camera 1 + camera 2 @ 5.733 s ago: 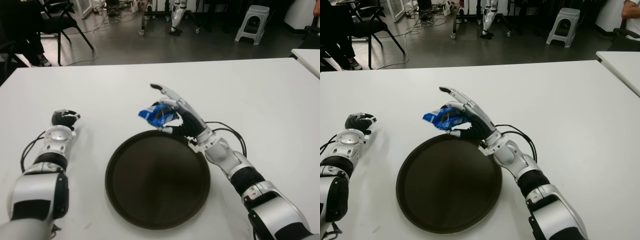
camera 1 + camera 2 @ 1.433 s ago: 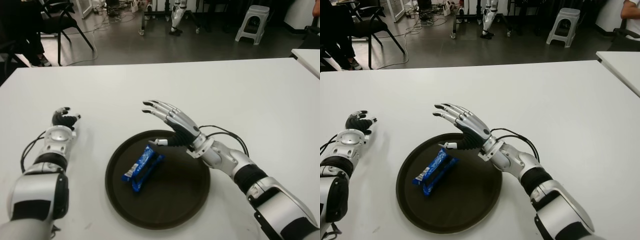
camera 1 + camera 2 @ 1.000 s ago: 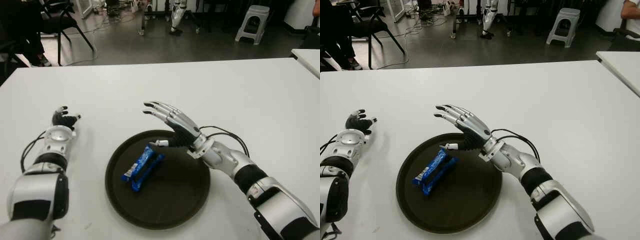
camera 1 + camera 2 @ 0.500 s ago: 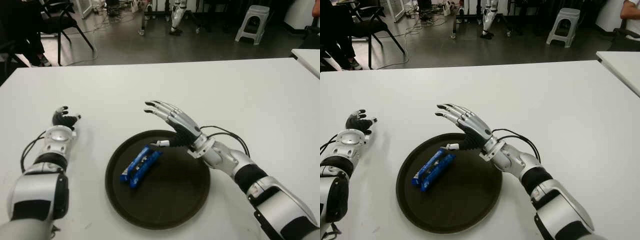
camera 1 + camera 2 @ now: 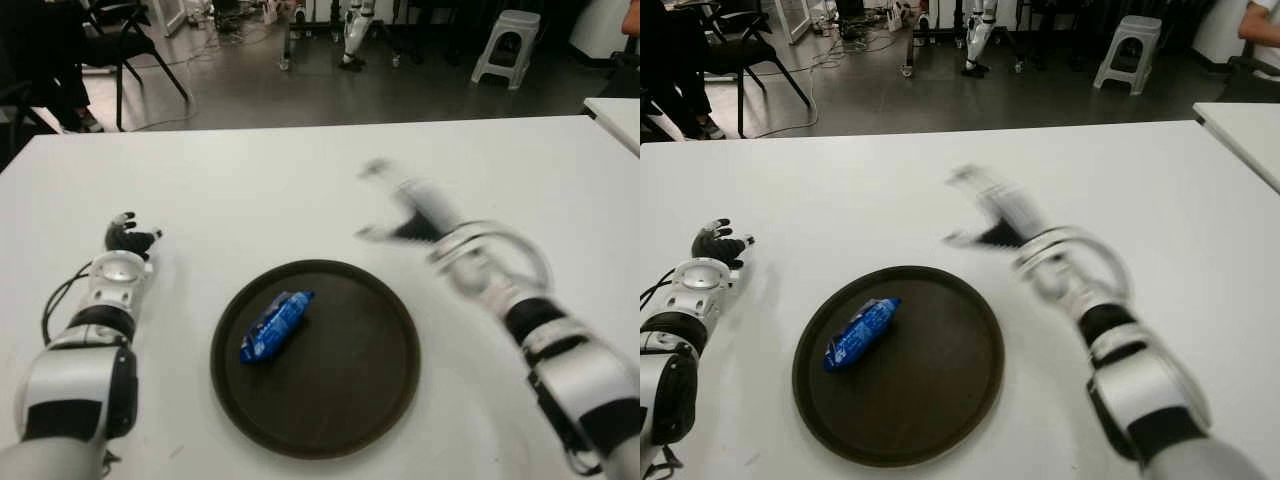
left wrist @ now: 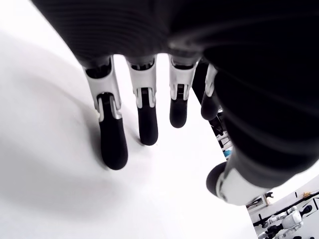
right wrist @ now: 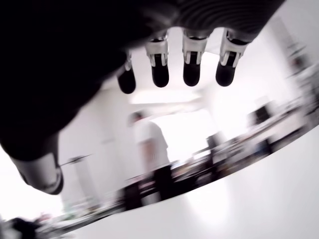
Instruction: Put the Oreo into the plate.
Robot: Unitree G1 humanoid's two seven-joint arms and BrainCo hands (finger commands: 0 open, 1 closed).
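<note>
The blue Oreo packet (image 5: pixel 275 326) lies inside the round dark plate (image 5: pixel 370 390), in the plate's left half toward 10 o'clock, its long axis slanting from the lower left to the upper right. No hand touches it. The plate sits on the white table (image 5: pixel 250 180), near the robot.

The right hand (image 5: pixel 405 212) shows above the table at about 2 o'clock from the plate, clear of the rim and motion-blurred. Its own wrist view shows the fingers (image 7: pixel 192 69) extended and spread, holding nothing.

The left hand (image 5: pixel 126 238) shows at about 10 o'clock from the plate, well apart from it. Its wrist view shows the fingers (image 6: pixel 113 144) loosely extended over the white tabletop, empty.
</note>
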